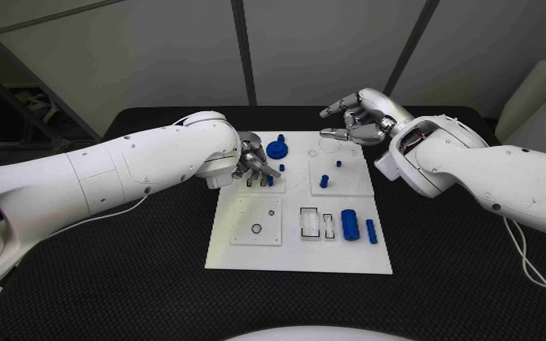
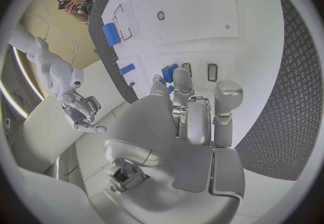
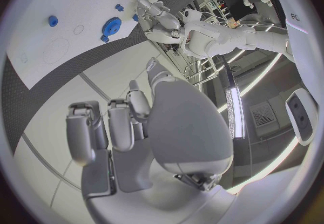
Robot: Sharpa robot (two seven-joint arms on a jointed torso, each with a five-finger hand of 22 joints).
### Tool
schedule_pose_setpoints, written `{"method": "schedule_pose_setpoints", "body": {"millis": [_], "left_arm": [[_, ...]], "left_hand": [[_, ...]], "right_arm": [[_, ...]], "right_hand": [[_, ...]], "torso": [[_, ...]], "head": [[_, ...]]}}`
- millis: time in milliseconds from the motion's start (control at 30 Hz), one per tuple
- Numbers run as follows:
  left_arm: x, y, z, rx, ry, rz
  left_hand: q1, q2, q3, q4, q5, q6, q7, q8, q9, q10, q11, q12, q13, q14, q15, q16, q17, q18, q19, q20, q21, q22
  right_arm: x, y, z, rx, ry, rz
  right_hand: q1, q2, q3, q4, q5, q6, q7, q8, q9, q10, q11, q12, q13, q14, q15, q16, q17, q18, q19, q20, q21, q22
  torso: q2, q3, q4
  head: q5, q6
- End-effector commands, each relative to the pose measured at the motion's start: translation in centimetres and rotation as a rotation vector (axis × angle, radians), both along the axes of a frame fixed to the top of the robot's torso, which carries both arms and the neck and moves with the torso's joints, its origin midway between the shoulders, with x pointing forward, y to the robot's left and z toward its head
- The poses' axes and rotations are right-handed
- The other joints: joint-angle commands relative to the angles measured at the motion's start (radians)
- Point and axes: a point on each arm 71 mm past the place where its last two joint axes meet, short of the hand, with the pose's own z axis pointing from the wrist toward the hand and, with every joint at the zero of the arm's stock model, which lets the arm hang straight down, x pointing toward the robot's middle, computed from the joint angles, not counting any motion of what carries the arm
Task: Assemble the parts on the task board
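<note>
The white task board [image 1: 298, 250] lies in the middle of the black table. A blue gear [image 1: 278, 149] stands near its far left corner, and short blue pegs [image 1: 323, 181] stand further right. My left hand [image 1: 256, 163] is low over the board just in front of the gear, fingers pointing down onto small blue pieces [image 1: 267, 181]. In the left wrist view a blue piece [image 2: 169, 72] sits right at the fingertips [image 2: 181, 79], but whether it is pinched is hidden. My right hand [image 1: 358, 124] hangs above the board's far right corner, fingers bent and apart, holding nothing.
A thick blue cylinder [image 1: 349, 225] and a thin blue bar [image 1: 371, 231] lie at the board's near right, beside rectangular slots [image 1: 309, 222]. A clear square plate [image 1: 257, 220] sits near left. Grey wall panels stand behind the table.
</note>
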Motion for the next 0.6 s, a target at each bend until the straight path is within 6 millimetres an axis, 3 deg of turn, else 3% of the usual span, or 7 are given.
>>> {"method": "schedule_pose_setpoints", "body": {"millis": [33,167,200,467,500,533,600], "left_arm": [[-0.01,0.01,0.02,0.016,0.006,-0.007],[-0.01,0.03,0.01,0.017,0.008,-0.009],[-0.01,0.03,0.01,0.017,0.008,-0.009],[-0.09,-0.04,0.04,0.009,0.005,-0.018],[-0.1,-0.01,0.06,0.007,0.004,-0.018],[-0.12,0.02,0.07,0.006,0.003,-0.017],[-0.15,0.11,0.1,0.002,0.0,-0.016]], "left_hand": [[0.014,-0.001,0.001,-0.012,0.003,-0.003,-0.007,-0.007,0.005,0.007,-0.002,-0.005,0.006,0.049,-0.006,0.005,0.05,-0.003,-0.006,-0.001,0.008,0.003],[0.033,0.005,0.008,-0.029,0.003,-0.002,-0.009,-0.011,0.013,0.009,-0.003,-0.008,0.016,0.05,-0.008,0.007,0.053,-0.003,-0.007,-0.002,0.009,0.007],[0.047,0.013,0.015,-0.04,0.04,-0.004,-0.009,-0.016,0.017,0.009,-0.005,-0.012,0.019,0.05,-0.009,0.008,0.054,-0.002,-0.007,-0.004,0.01,0.009],[0.145,0.045,0.053,-0.115,0.208,-0.013,-0.015,-0.045,0.028,0.011,-0.009,-0.042,0.03,0.051,-0.013,0.01,0.059,-0.003,-0.011,-0.008,0.011,0.015],[0.158,0.047,0.06,-0.126,0.253,-0.016,-0.011,-0.05,0.03,0.012,-0.009,-0.049,0.03,0.051,-0.012,0.011,0.06,-0.003,-0.011,-0.009,0.012,0.018],[0.174,0.05,0.07,-0.138,0.262,-0.019,-0.011,-0.053,0.031,0.011,-0.009,-0.053,0.03,0.051,-0.013,0.011,0.061,-0.003,-0.012,-0.009,0.012,0.018],[0.202,0.059,0.117,-0.168,0.206,-0.022,-0.004,-0.062,0.037,0.013,-0.001,-0.07,0.027,0.051,-0.01,0.012,0.064,-0.004,-0.014,-0.008,0.013,0.021]], "right_arm": [[-0.01,0.15,0.12,-0.005,0.001,0.009],[-0.02,0.15,0.12,-0.005,0.001,0.009],[-0.02,0.15,0.12,-0.005,0.001,0.009],[-0.01,0.13,0.14,-0.004,-0.001,0.007],[-0.01,0.12,0.14,-0.004,-0.002,0.007],[-0.01,0.12,0.14,-0.004,-0.002,0.007],[0.0,0.11,0.15,-0.003,-0.003,0.006]], "right_hand": [[0.005,0.006,0.003,-0.004,0.005,0.008,0.0,0.001,-0.001,0.001,-0.005,-0.001,0.001,0.051,-0.007,-0.003,0.012,-0.015,0.104,-0.004,0.006,0.263],[0.005,0.006,0.003,-0.004,0.005,0.008,0.0,0.001,-0.001,0.001,-0.005,-0.001,0.001,0.051,-0.007,-0.003,0.012,-0.015,0.104,-0.004,0.006,0.263],[0.005,0.006,0.003,-0.004,0.005,0.008,0.0,0.001,-0.001,0.001,-0.005,-0.001,0.001,0.051,-0.007,-0.003,0.012,-0.015,0.104,-0.004,0.006,0.263],[0.003,0.008,0.003,-0.004,0.006,0.009,0.0,0.001,-0.001,0.003,-0.005,0.002,0.003,0.051,-0.007,-0.004,0.011,-0.015,0.104,-0.004,0.006,0.263],[0.003,0.008,0.003,-0.004,0.006,0.009,0.0,0.001,-0.001,0.003,-0.005,0.002,0.003,0.051,-0.007,-0.004,0.011,-0.015,0.104,-0.004,0.006,0.263],[0.003,0.008,0.003,-0.004,0.006,0.009,0.0,0.001,-0.001,0.003,-0.005,0.002,0.003,0.051,-0.007,-0.004,0.011,-0.015,0.104,-0.004,0.006,0.263],[0.003,0.009,0.003,-0.004,0.007,0.009,0.0,0.001,-0.001,0.002,-0.005,0.002,0.002,0.051,-0.007,-0.004,0.01,-0.015,0.104,-0.004,0.006,0.263]], "torso": [[0.0,0.0002,0.0001],[0.0,0.0003,-0.0003],[0.0,0.0004,-0.0005],[0.0,-0.0002,-0.0003],[0.001,-0.0002,-0.0002],[0.001,-0.0002,-0.0002],[0.001,0.0,0.0001]], "head": [[0.0,-0.001],[0.0,-0.003],[0.0,-0.002],[-0.001,-0.003],[-0.002,-0.003],[-0.002,-0.003],[-0.003,-0.003]]}}
